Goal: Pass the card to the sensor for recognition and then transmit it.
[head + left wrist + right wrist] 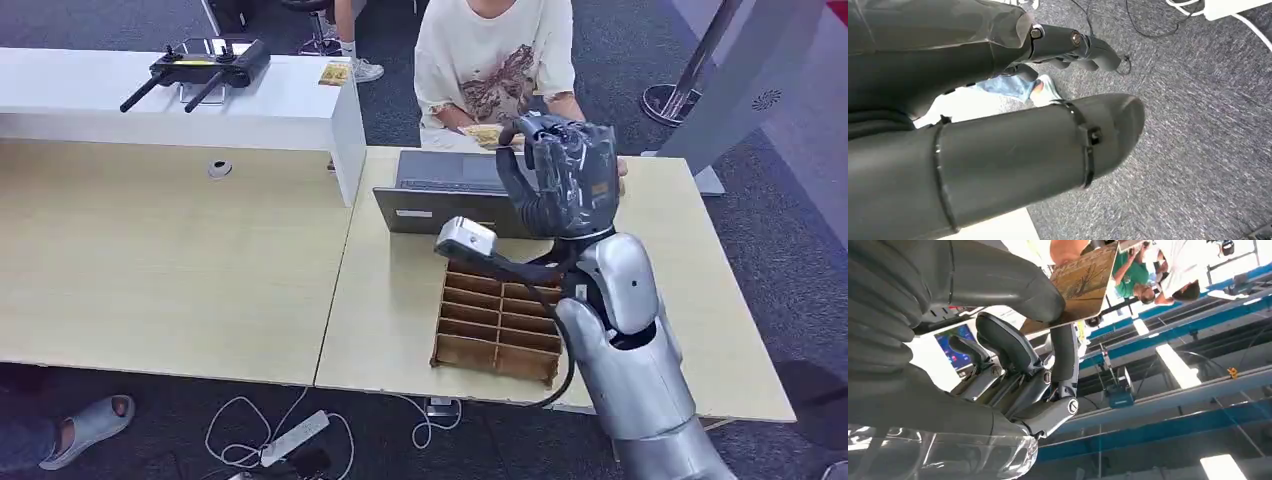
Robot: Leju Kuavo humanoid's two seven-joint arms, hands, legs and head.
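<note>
My right hand point(560, 178) is raised over the far edge of the table, in front of a seated person point(495, 60). In the right wrist view it pinches a tan printed card point(1083, 280) between the thumb point(1013, 285) and a dark finger point(1064, 352). The card point(484, 134) reaches toward the person, whose hand point(1068, 247) is at its far end. A grey laptop-like device point(440, 190) stands just below my hand. My left hand point(1083, 47) hangs over the grey carpet, holding nothing, its fingers apart.
A wooden tray with several dividers point(497, 325) lies on the table point(390, 300) beside my right arm. A white counter point(290, 105) at the back left carries a black controller with antennas point(205, 65). A power strip and cables point(295, 438) lie on the floor.
</note>
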